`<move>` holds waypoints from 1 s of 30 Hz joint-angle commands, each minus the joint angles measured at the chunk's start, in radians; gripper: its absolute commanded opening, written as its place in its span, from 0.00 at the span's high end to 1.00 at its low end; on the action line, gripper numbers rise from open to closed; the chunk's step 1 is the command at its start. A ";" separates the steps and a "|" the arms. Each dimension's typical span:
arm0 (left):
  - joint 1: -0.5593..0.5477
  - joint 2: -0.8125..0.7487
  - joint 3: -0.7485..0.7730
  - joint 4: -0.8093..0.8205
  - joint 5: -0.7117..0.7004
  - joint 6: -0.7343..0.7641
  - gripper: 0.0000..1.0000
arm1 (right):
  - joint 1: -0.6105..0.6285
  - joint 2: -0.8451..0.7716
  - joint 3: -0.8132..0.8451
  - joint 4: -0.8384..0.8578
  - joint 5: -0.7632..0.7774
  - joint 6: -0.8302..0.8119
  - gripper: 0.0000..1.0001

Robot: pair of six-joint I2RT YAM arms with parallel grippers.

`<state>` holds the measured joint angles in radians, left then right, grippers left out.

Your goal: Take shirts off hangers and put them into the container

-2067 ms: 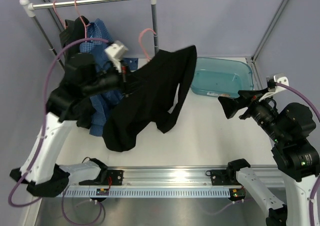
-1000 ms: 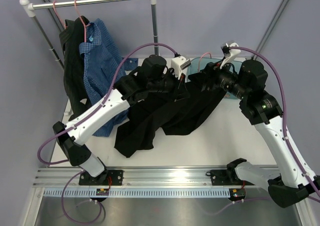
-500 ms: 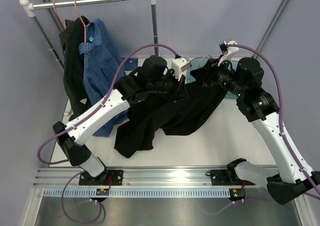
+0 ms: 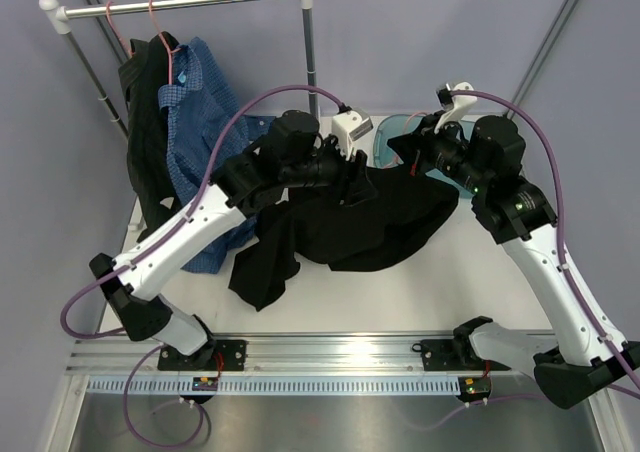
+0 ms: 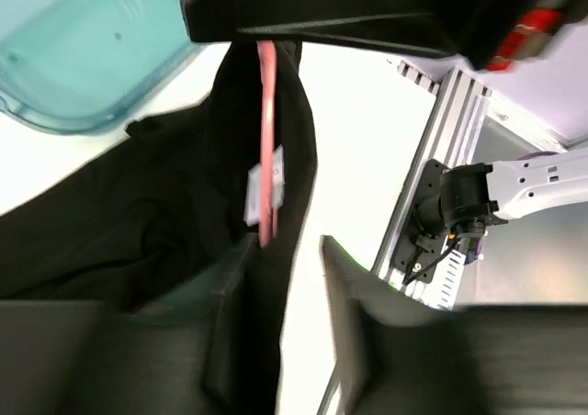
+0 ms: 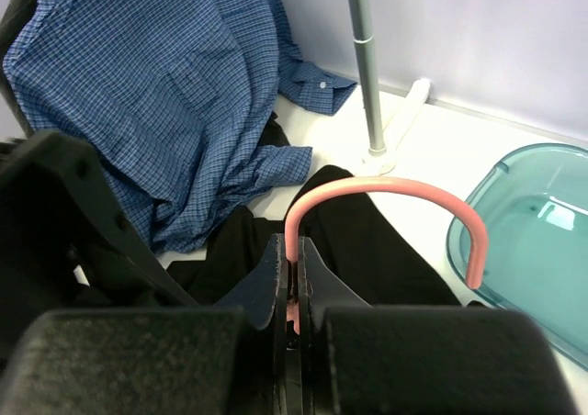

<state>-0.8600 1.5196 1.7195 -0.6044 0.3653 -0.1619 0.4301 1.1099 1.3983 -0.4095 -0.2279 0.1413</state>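
Near edge: base rail (image 4: 320,357) carries both arms, which reach inward over the table (image 4: 450,292). Mid-table: black shirt (image 4: 370,222) hangs in the air on its hanger, one end trailing near-left, far edge bunched under both grippers. Left gripper (image 5: 287,250) sits over that bunch with jaws part-way apart. Table shows through the gap, and cloth lies against one finger (image 5: 234,332) but isn't clamped. Right gripper (image 6: 292,259) faces it at close range, pinched tight on the neck of a pink hanger (image 6: 386,191), hook arching above the fingers. The hanger wire runs down along the shirt's collar area past a white label (image 5: 262,181); can't tell how much of it sits inside the shirt. Just behind: container (image 4: 383,142), mostly blocked by the two wrists from above. The shirt hangs outside it, just beside the near rim. Rack post (image 6: 363,66) stands just left of the container. Far-left: blue shirt (image 4: 195,122) and dark shirt (image 4: 145,162) hang on rack hangers (image 4: 160,22) from the rack (image 4: 190,2), with the blue tail reaching down behind the left arm. Purple cable (image 4: 230,132) loops across the blue shirt.
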 commanded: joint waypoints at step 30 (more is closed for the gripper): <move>-0.004 -0.053 -0.009 0.163 -0.084 -0.004 0.93 | 0.012 -0.061 -0.018 0.014 0.107 -0.062 1.00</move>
<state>-0.8600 1.4746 1.6756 -0.5014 0.2790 -0.1783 0.4305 1.0756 1.3735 -0.4187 -0.1474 0.0959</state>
